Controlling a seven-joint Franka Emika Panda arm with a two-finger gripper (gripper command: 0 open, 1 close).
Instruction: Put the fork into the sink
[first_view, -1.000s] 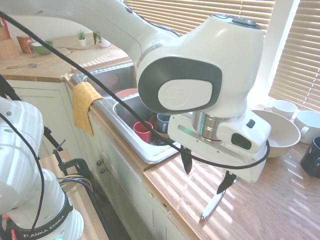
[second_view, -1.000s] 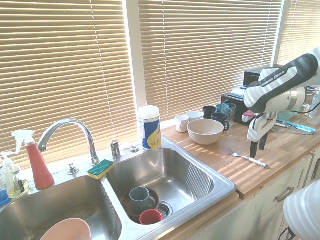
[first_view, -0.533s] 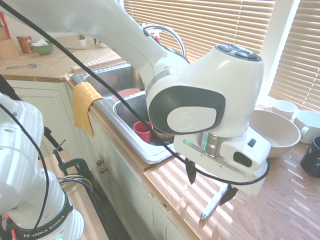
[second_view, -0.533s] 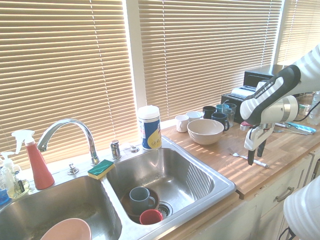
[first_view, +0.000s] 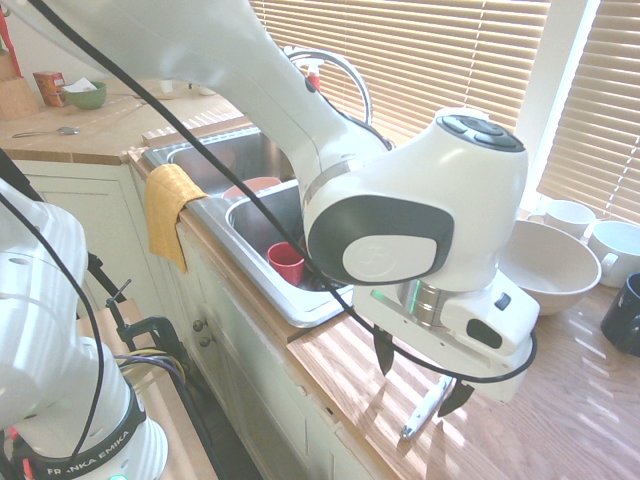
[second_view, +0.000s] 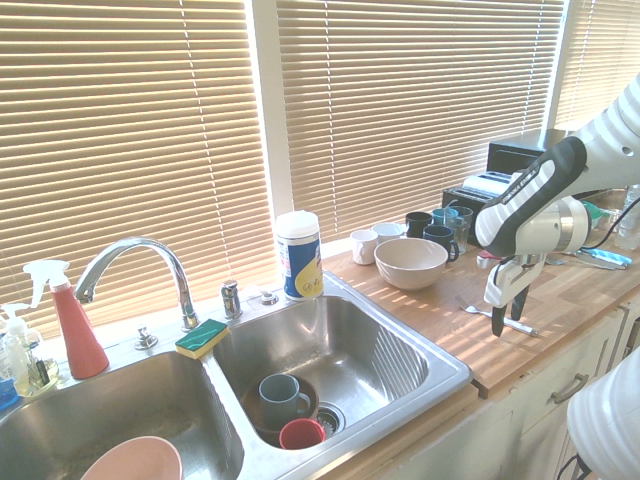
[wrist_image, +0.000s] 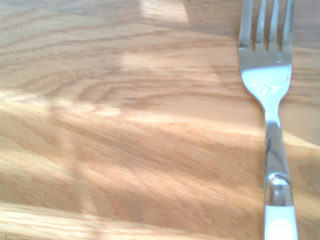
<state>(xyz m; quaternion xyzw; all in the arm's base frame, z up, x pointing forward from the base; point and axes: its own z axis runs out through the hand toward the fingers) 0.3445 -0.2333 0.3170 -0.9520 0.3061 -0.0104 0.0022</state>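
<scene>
The wooden counter (first_view: 570, 420) carries slanting bars of light. In the lower right of the first exterior view, the gripper (first_view: 414, 394) hangs with its two fingers spread wide and nothing between them gripped. The fork (first_view: 427, 404) lies flat on the counter just by the fingertips, nearer the right-hand finger of that picture. It runs from lower left to upper right, across the line joining the fingertips, so closing should pinch its handle side to side, perhaps after a slight shift toward it. The sink (first_view: 322, 311) lies to the upper left.
</scene>
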